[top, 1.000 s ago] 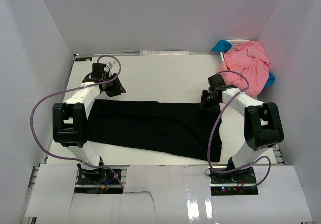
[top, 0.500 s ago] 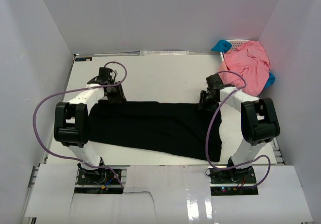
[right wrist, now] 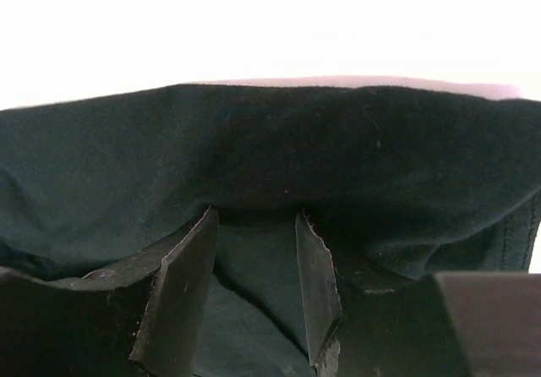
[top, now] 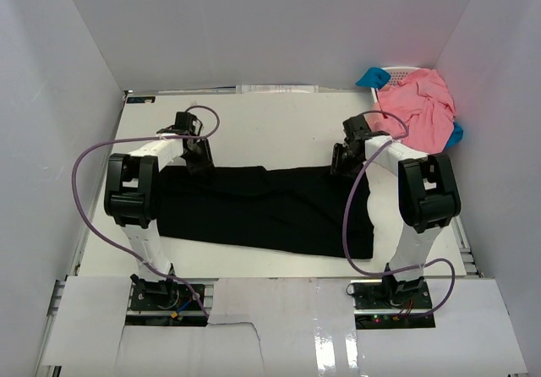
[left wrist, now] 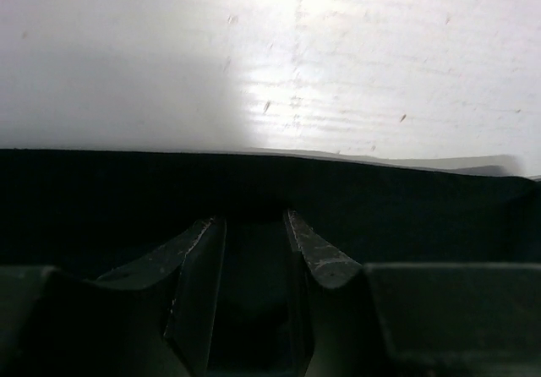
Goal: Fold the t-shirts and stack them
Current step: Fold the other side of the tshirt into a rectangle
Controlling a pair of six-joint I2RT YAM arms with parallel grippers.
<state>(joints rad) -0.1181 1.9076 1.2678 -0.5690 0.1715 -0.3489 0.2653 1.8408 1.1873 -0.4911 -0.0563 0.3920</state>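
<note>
Black t-shirt point(top: 262, 212) lies spread flat as a long band across the white table point(top: 270, 128), running from beside the left arm to beside the right arm. Its far edge is roughly straight, and its near edge slants toward the right base. Left gripper point(top: 198, 161) is lowered on the far edge of the garment near its left end. The right gripper point(top: 341, 164) is lowered on the same edge near its right end, so the two tools stand well apart.

Left wrist view: the two fingers point(left wrist: 196, 267) are parted. The edge of the black cloth crosses just ahead of their tips, dark fabric fills the gap between them, and bare table lies beyond.

Right wrist view: the fingers point(right wrist: 182, 284) are also parted, with black cloth lying in the gap and rising in a soft fold ahead of the tips. A stitched hem shows at the right margin. In neither wrist view do the jaws pinch the fabric together.

Salmon-pink t-shirts point(top: 416, 111) lie in a crumpled heap at the far-right corner, piled in a white basket point(top: 404, 70) and spilling over its rim, apart from the black garment. How many make up the heap cannot be told. Blue patches point(top: 372, 78) show at the edges of the heap. A purple cable point(top: 80, 170) loops beside each arm. White walls point(top: 254, 30) enclose the table on three sides.
</note>
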